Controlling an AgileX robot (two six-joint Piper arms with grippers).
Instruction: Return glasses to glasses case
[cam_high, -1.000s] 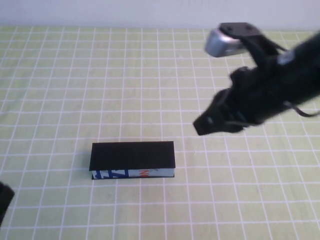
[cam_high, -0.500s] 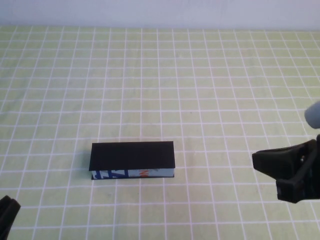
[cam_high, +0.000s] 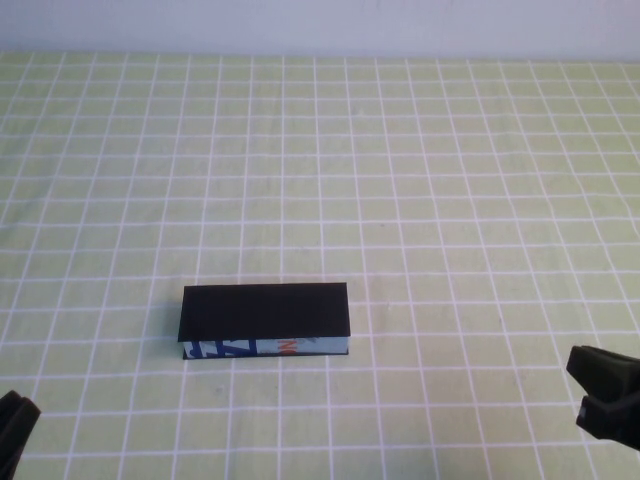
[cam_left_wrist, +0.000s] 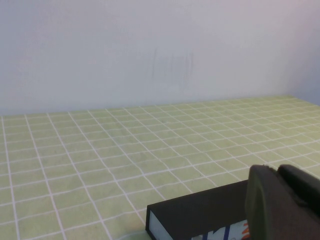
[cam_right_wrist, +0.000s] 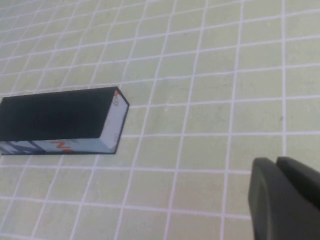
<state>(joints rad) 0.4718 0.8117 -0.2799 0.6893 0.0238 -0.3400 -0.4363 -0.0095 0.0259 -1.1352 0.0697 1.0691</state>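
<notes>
The glasses case (cam_high: 265, 319), a flat black box with its lid down and a light blue-white front edge with blue and orange marks, lies left of the table's middle. It also shows in the left wrist view (cam_left_wrist: 200, 217) and the right wrist view (cam_right_wrist: 60, 121). The glasses are hidden from every view. My left gripper (cam_high: 12, 425) is shut and empty at the near left corner. My right gripper (cam_high: 605, 395) is shut and empty at the near right edge, well right of the case.
A green cloth with a white grid (cam_high: 400, 180) covers the table. A pale wall (cam_left_wrist: 150, 50) stands behind its far edge.
My right arm has swung from above the table's middle right down and back to the near right edge. The case has not moved, and the left gripper has sunk slightly.
</notes>
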